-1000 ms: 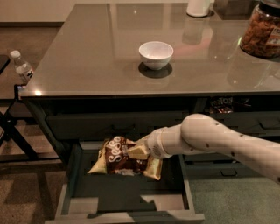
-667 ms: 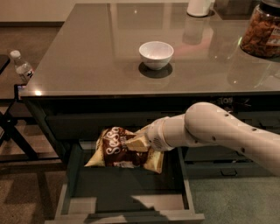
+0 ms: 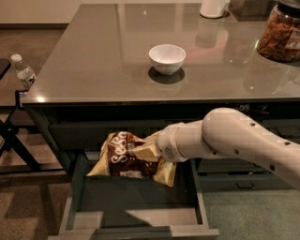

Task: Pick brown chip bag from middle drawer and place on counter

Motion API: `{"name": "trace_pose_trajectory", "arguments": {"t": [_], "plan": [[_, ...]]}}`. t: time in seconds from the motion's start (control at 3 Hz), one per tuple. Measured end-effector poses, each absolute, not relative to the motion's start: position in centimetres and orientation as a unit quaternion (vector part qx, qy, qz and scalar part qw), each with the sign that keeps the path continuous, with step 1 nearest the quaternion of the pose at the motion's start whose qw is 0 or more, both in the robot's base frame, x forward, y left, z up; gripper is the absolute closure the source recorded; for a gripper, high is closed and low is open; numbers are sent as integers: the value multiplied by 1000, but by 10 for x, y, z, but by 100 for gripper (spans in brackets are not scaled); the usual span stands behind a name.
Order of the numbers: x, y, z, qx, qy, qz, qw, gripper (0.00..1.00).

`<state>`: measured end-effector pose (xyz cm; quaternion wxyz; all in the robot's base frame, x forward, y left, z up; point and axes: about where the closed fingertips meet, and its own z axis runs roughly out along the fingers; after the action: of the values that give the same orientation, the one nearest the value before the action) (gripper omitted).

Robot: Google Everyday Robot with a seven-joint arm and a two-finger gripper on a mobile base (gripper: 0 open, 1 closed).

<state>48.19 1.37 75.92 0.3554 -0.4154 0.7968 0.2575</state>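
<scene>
The brown chip bag (image 3: 123, 160) hangs in the air over the open middle drawer (image 3: 76, 189), clear of its pale floor and in front of the dark cabinet face below the worktop (image 3: 108, 56). White script on the bag's dark centre panel starts with what reads as "SeSa"; the rest is creased and cannot be read. The gripper (image 3: 142, 151) is at the bag's upper right, with the cream fingers (image 3: 149, 153) pinched on the crinkled foil there. The white arm (image 3: 234, 138) reaches in from the right, just under the worktop edge.

On the worktop stands a white bowl (image 3: 167, 58). At the far right is a clear jar of brown snacks (image 3: 281, 32) whose label cannot be read, and at the back edge a white container (image 3: 213, 6). A water bottle (image 3: 22, 71) stands off to the left, beside the island.

A second ago the bag sat lower, close to the drawer floor; it is now raised. The arm's rounded joint is also higher.
</scene>
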Motion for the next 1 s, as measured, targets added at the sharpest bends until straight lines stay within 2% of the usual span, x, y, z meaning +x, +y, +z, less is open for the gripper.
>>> {"name": "trace_pose_trajectory", "arguments": {"t": [0.67,1.0], "plan": [[454,18,835,-433,773,236,400,100],[454,18,835,-433,773,236,400,100]]}}
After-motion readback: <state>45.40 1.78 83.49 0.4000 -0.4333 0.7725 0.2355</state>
